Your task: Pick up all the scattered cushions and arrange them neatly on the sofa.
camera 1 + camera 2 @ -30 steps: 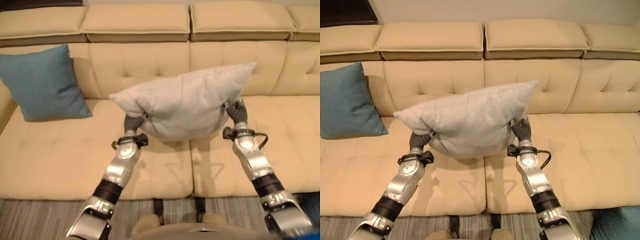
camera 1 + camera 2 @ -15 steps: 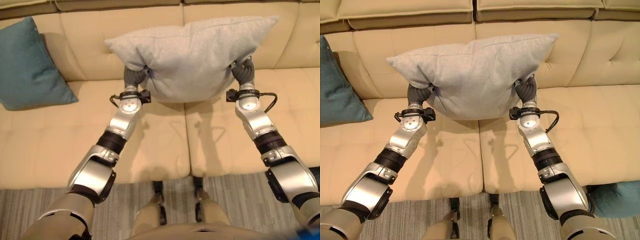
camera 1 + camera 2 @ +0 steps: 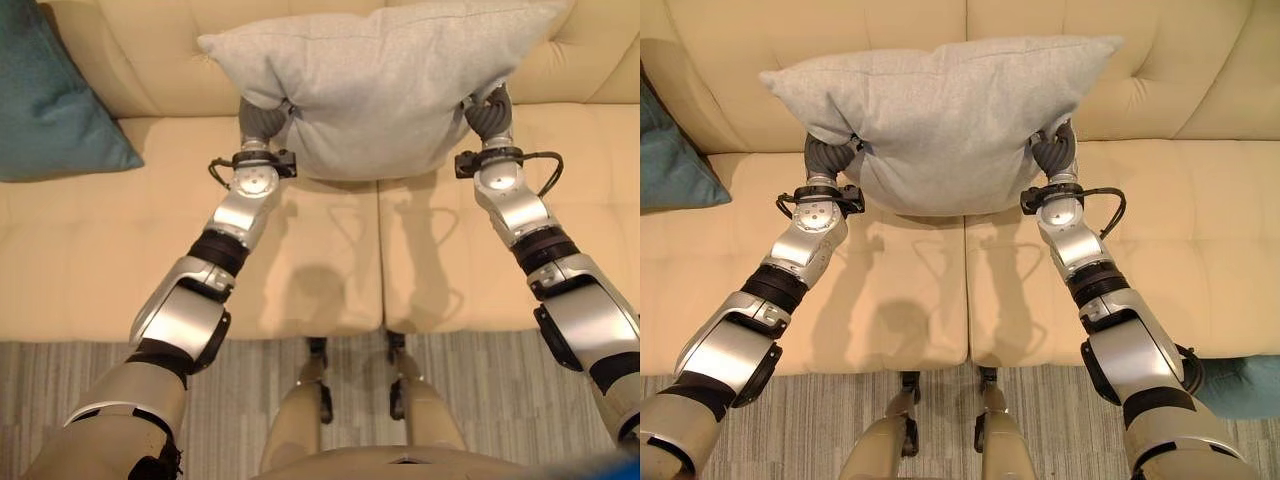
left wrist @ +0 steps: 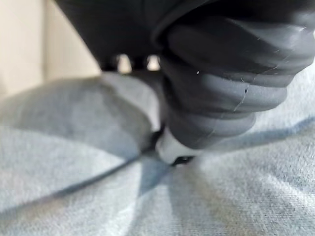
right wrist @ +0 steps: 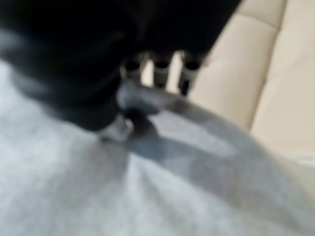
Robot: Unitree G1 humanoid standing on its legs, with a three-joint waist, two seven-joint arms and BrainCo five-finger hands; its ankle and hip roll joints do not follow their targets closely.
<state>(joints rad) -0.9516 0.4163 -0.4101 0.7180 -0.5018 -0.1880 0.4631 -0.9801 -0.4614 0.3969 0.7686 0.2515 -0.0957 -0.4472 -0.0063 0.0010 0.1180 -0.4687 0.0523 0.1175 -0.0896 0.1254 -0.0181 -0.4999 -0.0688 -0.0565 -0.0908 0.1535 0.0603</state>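
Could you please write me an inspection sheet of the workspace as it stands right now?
Surface: beige tufted sofa, seat bare beneath the arms.
Job's things: grey cushion held up in front of the backrest, gripped at both lower sides; teal cushion leaning at the sofa's left end; another teal cushion on the floor at lower right.
Clutter: nothing seen.
Hands: left hand and right hand each pinch the grey cushion's cloth.
Cables: a black cable loops at each wrist.
Surroundings: striped grey rug before the sofa.

A plump light-grey cushion (image 3: 940,115) is held upright above the sofa (image 3: 1200,250) seat, against its backrest; a teal cushion (image 3: 50,100) leans at the sofa's left end.
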